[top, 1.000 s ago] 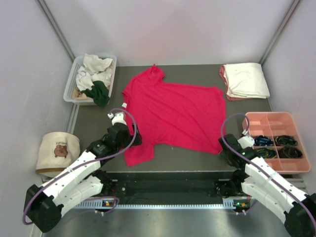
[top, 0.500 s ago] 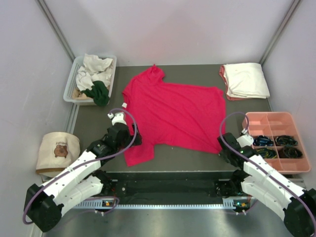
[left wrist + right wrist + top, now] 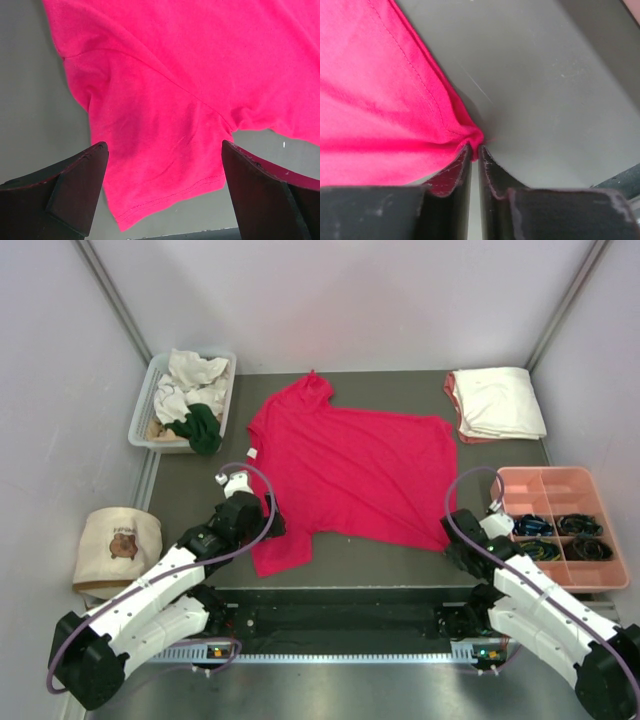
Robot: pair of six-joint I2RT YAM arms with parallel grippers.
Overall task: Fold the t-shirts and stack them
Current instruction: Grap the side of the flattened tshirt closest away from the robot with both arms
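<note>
A crimson-red t-shirt [image 3: 350, 470] lies spread flat on the dark table, neck toward the left. My left gripper [image 3: 270, 523] hovers wide open over its near-left sleeve [image 3: 165, 150], one finger on each side of the sleeve [image 3: 164, 145]. My right gripper [image 3: 452, 536] is at the shirt's near-right hem corner; in the right wrist view its jaws [image 3: 475, 146] are shut on the bunched red corner [image 3: 472, 137]. A folded cream-white t-shirt on a salmon-pink one [image 3: 496, 402] lies at the back right.
A white bin [image 3: 142, 415] at the back left holds crumpled white, tan and dark green shirts. A pink divided tray [image 3: 560, 474] with dark items stands at the right edge. A beige bear-print bag [image 3: 118, 540] sits left of the table.
The right gripper has closed on the shirt's hem corner. The left arm has shifted only slightly and stays open.
</note>
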